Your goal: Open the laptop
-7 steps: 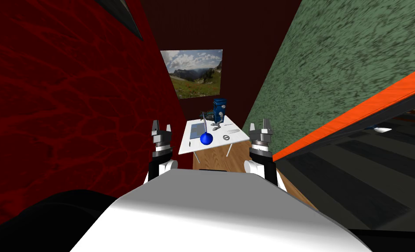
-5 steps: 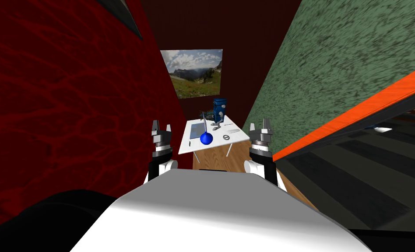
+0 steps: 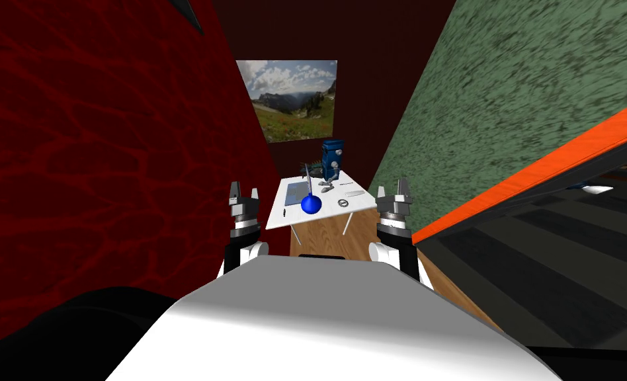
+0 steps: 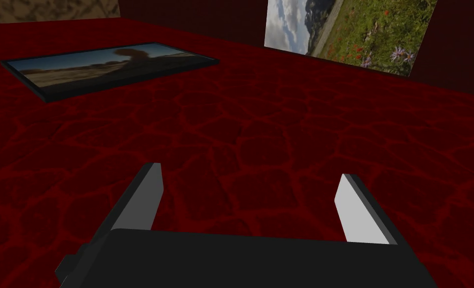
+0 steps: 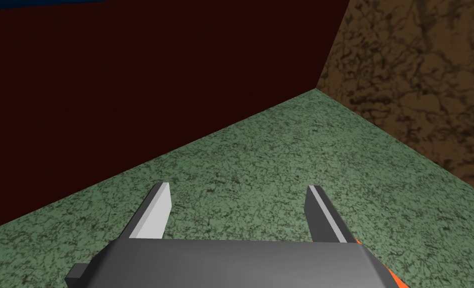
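Edged forward a touch since half a second ago, bringing the wall picture (image 3: 292,99) and the white table (image 3: 280,213) up slightly larger. Spotting the laptop (image 3: 297,193) standing open on that table, long axis seemingly running away toward the far wall, a blue ball (image 3: 311,206) just beside it. Holding the left gripper (image 3: 245,193) and right gripper (image 3: 394,188) with fingers spread wide, gripping and touching nothing, laptop well ahead and between them, nearer the left pair.

A narrow home room: landscape picture (image 3: 293,99) on dark red wall (image 3: 107,165), white table (image 3: 280,215), wooden floor (image 3: 319,235).
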You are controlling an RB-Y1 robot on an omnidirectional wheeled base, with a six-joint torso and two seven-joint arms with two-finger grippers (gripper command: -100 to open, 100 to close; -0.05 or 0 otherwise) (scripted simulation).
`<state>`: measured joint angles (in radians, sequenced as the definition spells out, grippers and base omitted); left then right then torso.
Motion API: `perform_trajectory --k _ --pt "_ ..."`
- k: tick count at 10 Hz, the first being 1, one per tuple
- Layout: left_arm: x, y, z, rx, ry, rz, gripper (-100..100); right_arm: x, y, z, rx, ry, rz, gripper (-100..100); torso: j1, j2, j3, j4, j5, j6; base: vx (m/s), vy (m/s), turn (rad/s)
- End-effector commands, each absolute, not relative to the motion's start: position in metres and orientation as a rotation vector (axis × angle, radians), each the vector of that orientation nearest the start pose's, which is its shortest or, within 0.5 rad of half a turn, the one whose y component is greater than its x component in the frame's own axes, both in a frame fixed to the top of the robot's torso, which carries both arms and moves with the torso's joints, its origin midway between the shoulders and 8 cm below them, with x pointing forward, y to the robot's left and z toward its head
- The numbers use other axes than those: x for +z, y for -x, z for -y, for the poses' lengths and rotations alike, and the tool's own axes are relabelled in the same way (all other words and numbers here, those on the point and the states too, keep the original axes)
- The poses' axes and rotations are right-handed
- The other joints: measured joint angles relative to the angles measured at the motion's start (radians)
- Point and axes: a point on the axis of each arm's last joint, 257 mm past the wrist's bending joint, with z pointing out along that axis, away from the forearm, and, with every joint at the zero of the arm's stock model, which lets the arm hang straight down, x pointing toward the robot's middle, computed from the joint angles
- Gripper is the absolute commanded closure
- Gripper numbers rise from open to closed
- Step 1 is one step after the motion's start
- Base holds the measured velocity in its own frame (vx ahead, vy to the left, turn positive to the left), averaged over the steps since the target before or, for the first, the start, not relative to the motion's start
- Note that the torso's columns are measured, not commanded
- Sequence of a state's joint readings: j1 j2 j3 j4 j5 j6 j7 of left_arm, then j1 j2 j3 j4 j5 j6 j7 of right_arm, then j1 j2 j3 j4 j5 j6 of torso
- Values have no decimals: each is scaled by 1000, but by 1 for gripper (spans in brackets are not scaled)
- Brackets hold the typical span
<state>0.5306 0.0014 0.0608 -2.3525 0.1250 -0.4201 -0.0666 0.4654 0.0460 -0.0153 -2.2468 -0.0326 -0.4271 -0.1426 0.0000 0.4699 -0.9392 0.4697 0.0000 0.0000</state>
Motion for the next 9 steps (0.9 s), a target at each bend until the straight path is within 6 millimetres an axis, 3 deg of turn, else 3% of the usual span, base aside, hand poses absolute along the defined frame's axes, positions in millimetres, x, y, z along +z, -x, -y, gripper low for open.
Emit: perform_trajectory --k 1,2,3,5,9 --pt "33 -334 -314 -1245 725 -578 0 7 -363 292 1434 -826 -554 0 0 74 -148 74 0 0 0 0 0" --pt "33 -334 -314 -1245 725 -578 0 7 -363 292 1434 -826 -554 0 0 148 -295 148 0 0 0 0 0" --pt "32 -336 -312 -1239 710 -613 -100 7 -363 292 1434 -826 -554 0 0 221 -443 221 0 0 9 -15 -25" --pt "27 -341 -313 -1221 696 -667 -100 7 -363 292 1434 -827 -554 0 -1 264 -531 264 0 0 9 -39 -45" --pt "10 -354 -324 -1153 702 -781 -100 7 -363 292 1434 -827 -554 0 -1 267 -537 268 0 0 24 -75 -63"
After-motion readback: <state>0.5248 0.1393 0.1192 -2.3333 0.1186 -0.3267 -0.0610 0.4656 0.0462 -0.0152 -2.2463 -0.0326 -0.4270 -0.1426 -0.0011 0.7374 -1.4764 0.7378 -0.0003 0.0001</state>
